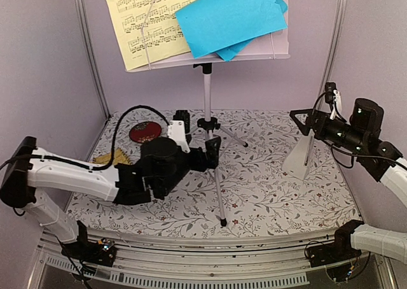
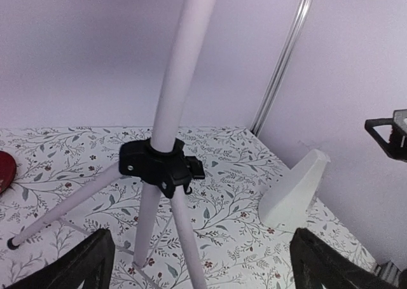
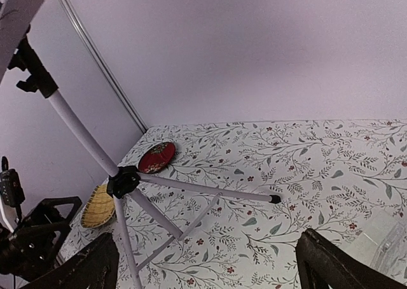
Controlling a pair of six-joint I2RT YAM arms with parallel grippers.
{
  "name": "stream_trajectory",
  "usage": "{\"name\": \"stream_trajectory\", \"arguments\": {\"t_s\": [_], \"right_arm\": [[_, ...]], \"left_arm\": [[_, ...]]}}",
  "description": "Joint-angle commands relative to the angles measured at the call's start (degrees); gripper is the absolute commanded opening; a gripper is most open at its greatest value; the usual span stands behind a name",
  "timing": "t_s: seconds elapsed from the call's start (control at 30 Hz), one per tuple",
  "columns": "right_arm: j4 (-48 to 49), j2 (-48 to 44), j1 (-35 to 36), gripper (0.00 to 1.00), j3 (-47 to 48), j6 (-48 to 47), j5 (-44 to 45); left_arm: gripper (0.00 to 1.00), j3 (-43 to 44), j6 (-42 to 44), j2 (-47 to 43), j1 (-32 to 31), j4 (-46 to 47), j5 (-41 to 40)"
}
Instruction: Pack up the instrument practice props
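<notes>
White perforated music stand [image 1: 206, 91] is seen upright mid-desk toward 12 o'clock, tripod legs spread. Pale-yellow sheets [image 1: 149, 21] and blue sheets [image 1: 232, 15] are laid loose on its top, blue overlapping yellow. White metronome [image 1: 299, 158] is stood at 3 o'clock, well apart from the stand. Nothing is packed yet.

Left pincer [image 2: 202, 238] is held apart and low at the tripod hub, with pole and legs framed between the fingers; nothing is clamped, and contact cannot be told. Right pincer [image 3: 206, 251] is also apart, empty, raised just above the metronome.

Risks:
- The stand could be tipped if a leg is nudged sideways, since the load sits high.
- Loose sheets could be slid off onto the desk [image 1: 273, 193].
- The metronome could be toppled by a descending right arm.
- The red dish [image 1: 145, 132] at 10 o'clock could be clipped by the left arm.
</notes>
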Motion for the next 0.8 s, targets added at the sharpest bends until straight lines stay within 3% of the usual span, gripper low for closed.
{"name": "stream_trajectory", "arguments": {"t_s": [0.0, 0.2, 0.23, 0.3, 0.43, 0.63, 0.67, 0.77], "right_arm": [[1.52, -2.35, 0.36, 0.96, 3.28, -3.87, -2.11], [1.48, -3.17, 0.29, 0.82, 10.33, -6.52, -3.52], [1.65, -2.93, 0.29, 0.8, 11.51, -6.6, -4.06], [1.49, -1.43, 0.28, 0.74, 14.56, -6.3, -5.9], [1.66, 3.66, 0.3, 0.64, 20.62, -4.61, -14.39], [4.8, 12.09, 0.91, 0.49, 27.89, 0.18, -27.33], [4.4, 13.51, 1.51, 0.47, 29.1, 0.44, -27.59], [3.46, 15.7, 3.14, 0.46, 31.92, -0.26, -25.87]], "left_arm": [[0.98, -6.95, 4.66, -11.89, 1.41, -1.31, 7.51], [0.88, -8.59, 5.78, -28.12, 4.26, -11.96, 26.19], [0.82, -7.5, 6.69, -29.69, 4.21, -14.09, 28.52], [0.72, -4.29, 8.28, -31.22, 4.21, -18.58, 32.89], [0.66, 4.79, 10.2, -30.17, 4.17, -25.69, 38.69], [0.55, 17.56, 12.05, -24.46, 3.82, -28.03, 43.79], [0.49, 19.55, 12.73, -23.5, 3.73, -28.98, 43.09], [0.47, 25.19, 15.84, -21.36, 3.65, -33.61, 34.25]]}}
